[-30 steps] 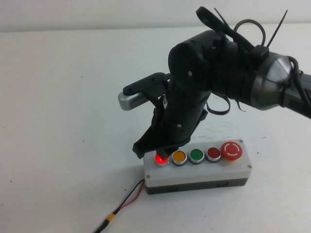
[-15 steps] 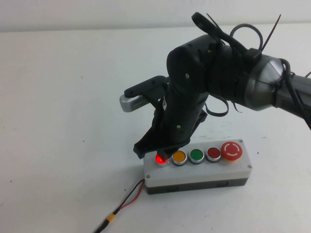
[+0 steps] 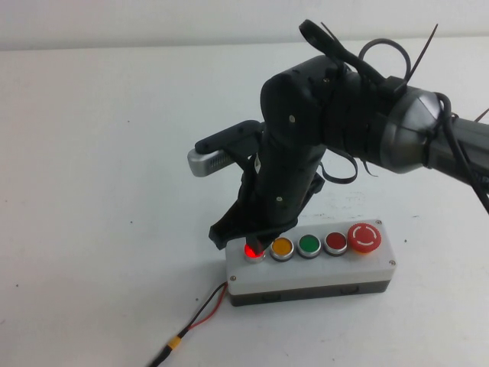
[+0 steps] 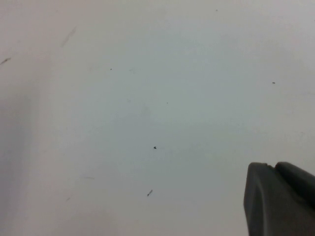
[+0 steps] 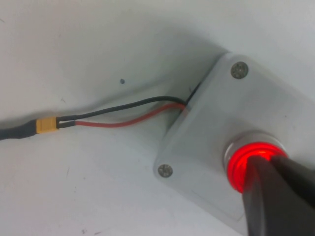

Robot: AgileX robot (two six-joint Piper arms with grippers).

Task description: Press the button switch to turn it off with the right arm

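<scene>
The right arm (image 3: 344,130) has moved slightly down, its closed right pincer (image 3: 258,246) pressing the glowing button switch (image 3: 250,251); left pincer (image 4: 280,199) unreadable.

Glowing red button switch (image 3: 251,251) sits leftmost on box, right tool (image 3: 257,246) touching it.

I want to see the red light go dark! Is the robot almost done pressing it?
Nearly. Done: the right claw has reached the button switch on the white button box. In hand: its tip sits on the button. Left: the button glows red, so it isn't off yet. The left claw is parked over bare table.
</scene>
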